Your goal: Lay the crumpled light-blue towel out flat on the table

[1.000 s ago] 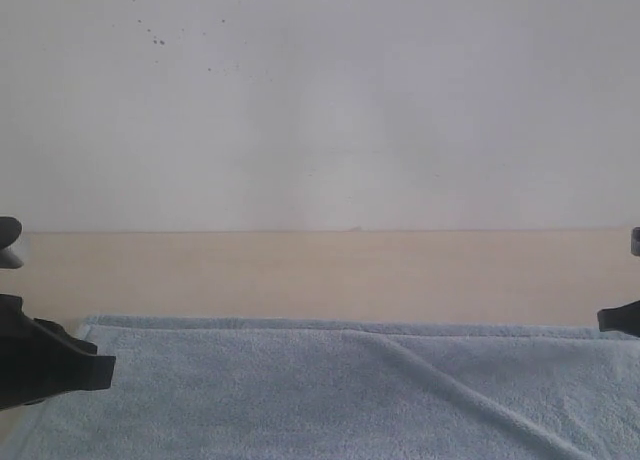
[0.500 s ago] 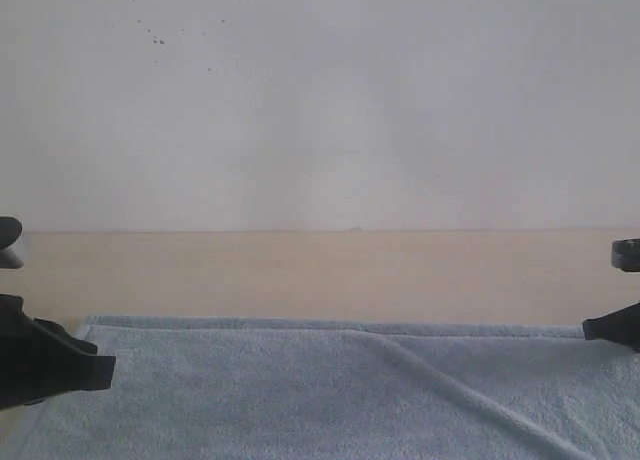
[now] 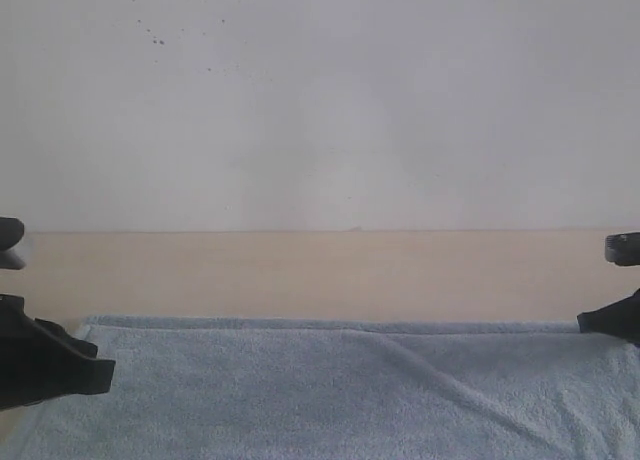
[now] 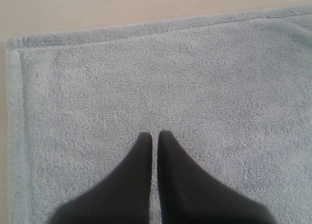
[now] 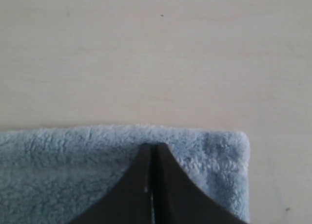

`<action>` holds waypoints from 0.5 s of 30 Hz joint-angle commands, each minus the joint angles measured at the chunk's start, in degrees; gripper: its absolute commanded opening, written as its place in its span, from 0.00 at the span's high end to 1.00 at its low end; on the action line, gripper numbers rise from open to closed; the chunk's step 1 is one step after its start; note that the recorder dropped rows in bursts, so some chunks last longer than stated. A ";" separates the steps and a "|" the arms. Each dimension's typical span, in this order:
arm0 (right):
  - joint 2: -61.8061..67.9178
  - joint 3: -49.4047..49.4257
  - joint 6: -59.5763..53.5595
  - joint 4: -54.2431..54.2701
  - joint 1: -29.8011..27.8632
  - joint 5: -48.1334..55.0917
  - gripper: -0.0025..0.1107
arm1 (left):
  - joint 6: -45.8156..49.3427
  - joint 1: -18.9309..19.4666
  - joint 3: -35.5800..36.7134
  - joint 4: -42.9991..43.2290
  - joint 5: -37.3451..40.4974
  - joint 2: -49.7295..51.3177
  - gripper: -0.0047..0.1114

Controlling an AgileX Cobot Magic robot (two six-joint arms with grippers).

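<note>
Light-blue terry towel [image 3: 330, 390] on smooth beige tabletop [image 3: 320, 270], speckled grey-white wall [image 3: 320, 100] behind it, both jaws pressed together over it

Pale light-blue towel [image 3: 330, 390], plain beige table [image 3: 320, 275], black pincers [image 4: 155, 136], dark-specked grey-white wall [image 3: 320, 100].

a grey-white wall [image 3: 400, 100] fills the back, plain and softly lit. small dark specks [image 3: 158, 41] sit high on the wall's left side. a pale beige table [image 3: 320, 272] meets the wall's bottom edge.
</note>
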 commanded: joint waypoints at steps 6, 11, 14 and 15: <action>-13.98 -0.09 10.81 0.32 -0.22 0.36 0.98 | 6.92 -0.28 -0.88 -0.05 -9.89 -2.77 0.93; -26.39 1.64 17.88 5.17 2.94 14.57 0.98 | 8.68 0.85 -3.12 -0.55 -14.55 -8.99 0.93; -34.57 6.93 10.96 6.22 7.15 12.39 0.98 | 8.68 3.81 -3.37 -3.55 -15.37 -13.68 0.93; -36.82 8.69 9.48 6.22 8.46 10.07 0.98 | 8.68 5.52 -3.37 -4.05 -14.58 -15.45 0.93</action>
